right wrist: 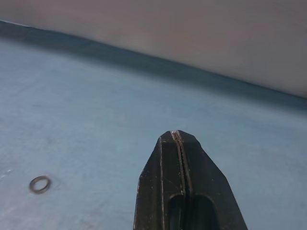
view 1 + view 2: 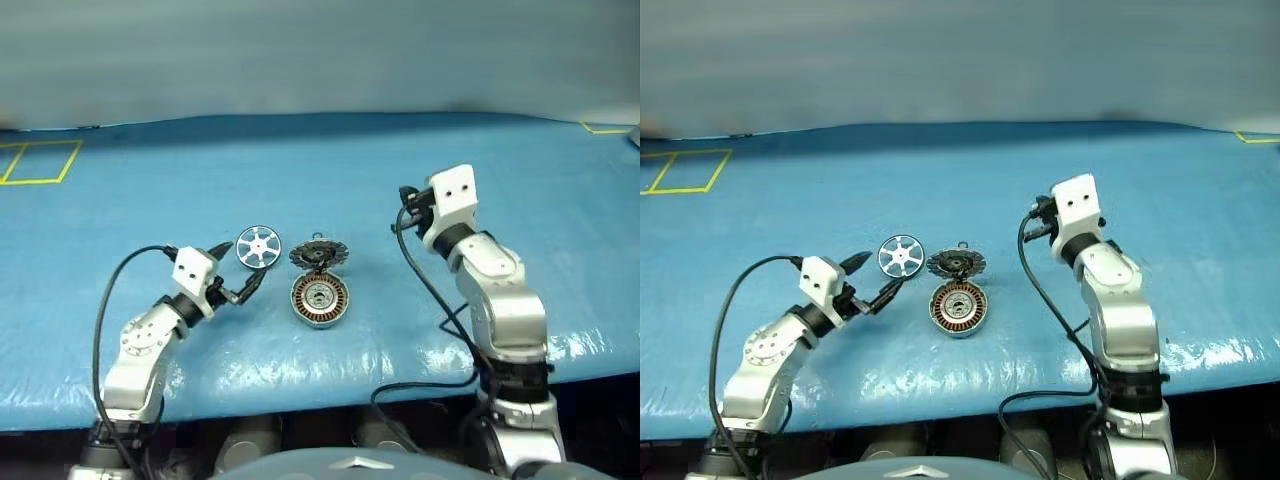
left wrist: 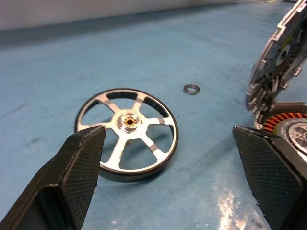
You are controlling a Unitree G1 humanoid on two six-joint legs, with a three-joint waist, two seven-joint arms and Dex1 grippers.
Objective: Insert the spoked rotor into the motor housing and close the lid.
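Two end effectors: left (image 2: 243, 270) open wide, empty; right (image 2: 407, 209) closed, empty, raised above the tabletop (image 2: 400, 160).
Rotor (image 2: 258, 246): lying flat on the tabletop, just ahead of the left end effector, nearer the left of its spread fingers (image 3: 76, 172) in the wrist view.
Housing (image 2: 319, 298): just beside the left end effector, on its inner side, windings facing up.
Lid (image 2: 317, 254): tilted up, hinged at the housing's far edge.
Nearer arm: left, by far; right sits well apart.
Likely next move: short reach forward, then close on the rotor's rim.
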